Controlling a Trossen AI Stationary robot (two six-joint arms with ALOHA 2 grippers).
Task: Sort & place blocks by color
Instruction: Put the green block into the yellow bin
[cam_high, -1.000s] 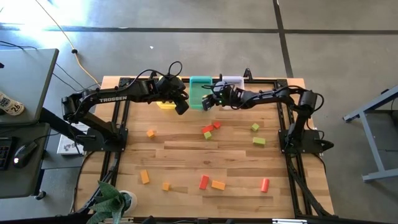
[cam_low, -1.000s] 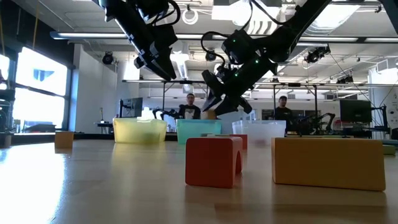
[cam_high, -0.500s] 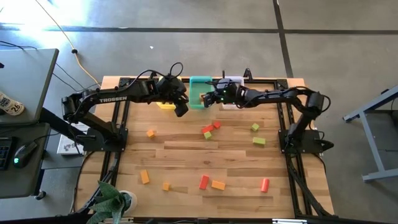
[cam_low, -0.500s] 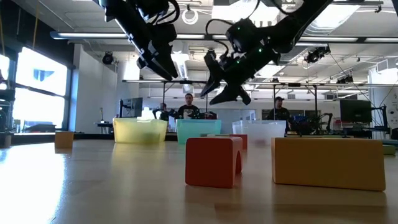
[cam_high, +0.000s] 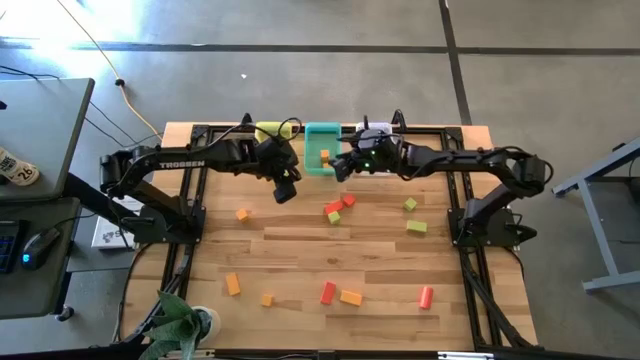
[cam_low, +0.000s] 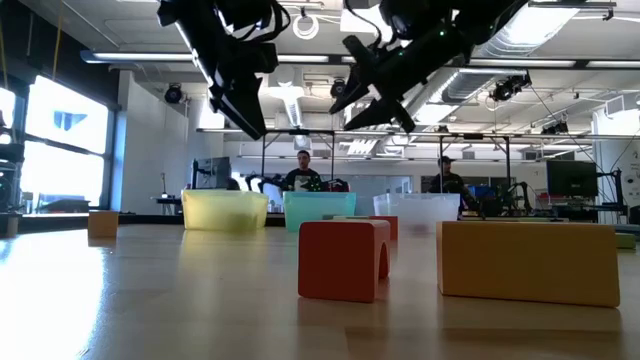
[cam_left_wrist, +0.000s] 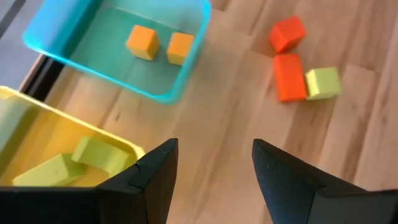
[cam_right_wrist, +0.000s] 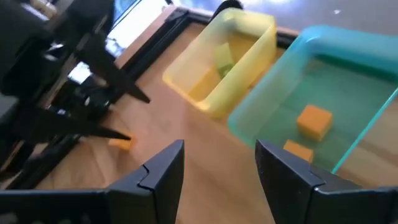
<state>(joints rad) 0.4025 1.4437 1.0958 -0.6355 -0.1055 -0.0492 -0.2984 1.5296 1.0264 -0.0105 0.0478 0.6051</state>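
My left gripper (cam_high: 284, 192) (cam_left_wrist: 214, 147) hangs open above bare wood, just near of the yellow bin (cam_high: 272, 131). My right gripper (cam_high: 340, 170) (cam_right_wrist: 219, 147) is open too, high up at the near right corner of the teal bin (cam_high: 312, 163). Two orange blocks (cam_left_wrist: 142, 42) (cam_left_wrist: 180, 48) rest on the teal bin's floor. Green blocks (cam_left_wrist: 99, 155) lie in the yellow bin. Two red blocks (cam_high: 335, 207) (cam_high: 348, 200) and a green one (cam_high: 333, 217) sit together mid-table. More red and orange blocks are scattered toward the near edge.
The clear bin (cam_high: 375, 129) stands right of the teal bin, partly under my right arm. Loose blocks: orange (cam_high: 242, 214) on the left, greens (cam_high: 410, 204) (cam_high: 416, 227) on the right, and a near row (cam_high: 327, 292) (cam_high: 350, 297) (cam_high: 426, 296). People stand far behind the table (cam_low: 303, 172).
My right gripper has risen from just over the teal bin and drawn slightly right. An orange block now shows in that bin where none showed a second ago. My left gripper has shifted toward the near edge, uncovering the far part of the yellow bin.
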